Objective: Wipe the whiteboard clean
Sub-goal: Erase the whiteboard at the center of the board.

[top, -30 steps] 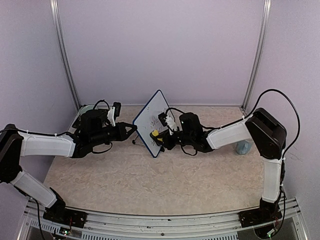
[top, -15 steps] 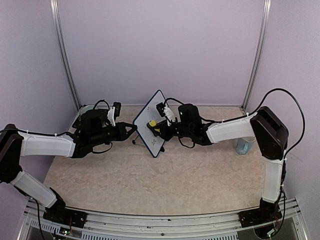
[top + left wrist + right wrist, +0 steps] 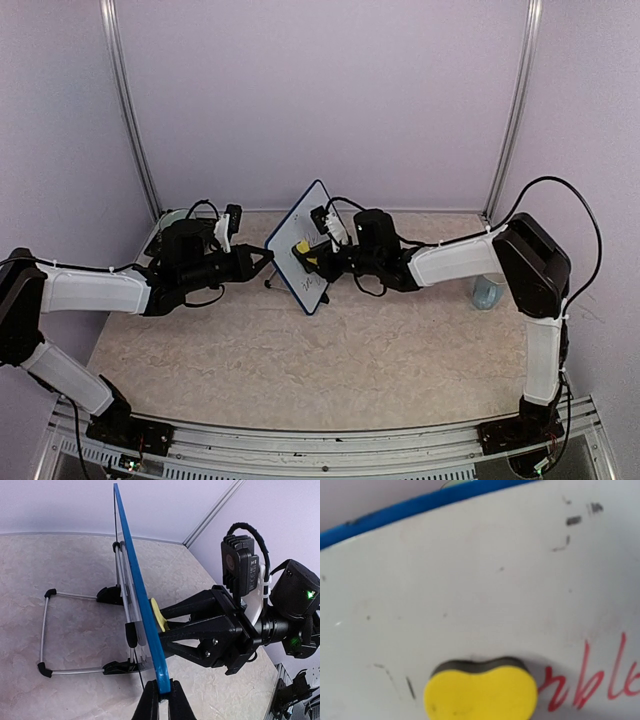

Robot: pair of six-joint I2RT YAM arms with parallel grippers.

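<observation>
Whiteboard point(image 3: 301, 236) stands tilted on the table point(image 3: 300, 360), far of centre and between the two arms, and it is in the same spot as a second ago. From the left wrist camera it shows edge-on as a thin blue frame point(image 3: 136, 585), propped by a wire stand point(image 3: 44, 630) with black feet point(image 3: 111, 595).

The left gripper point(image 3: 268, 256) is clenched on the whiteboard's left edge. In its own view the two fingers pinch the blue frame at the near end point(image 3: 161, 699). The left arm's pose matches the earlier frames.

The right gripper point(image 3: 322, 258) grasps a yellow sponge point(image 3: 312, 260) and presses it against the white face. Seen from the left wrist camera, the black fingers point(image 3: 192, 611) converge on the sponge point(image 3: 158, 615), which touches the board just right of the frame.

A second ago the sponge sat lower on the face, close to the near bottom corner. Half a second ago it was about as high as now. Now it lies close to the second of those spots, and the right wrist has drawn in towards the board since the first frame.

The right wrist view shows the sponge point(image 3: 480, 694) with its dark backing flat on the face point(image 3: 470, 580). Red handwriting point(image 3: 595, 680) runs just right of it, touching its edge. Small black marks point(image 3: 574, 521) remain at the upper right, and a few short dark strokes point(image 3: 409, 687) lie just left of the sponge.
</observation>
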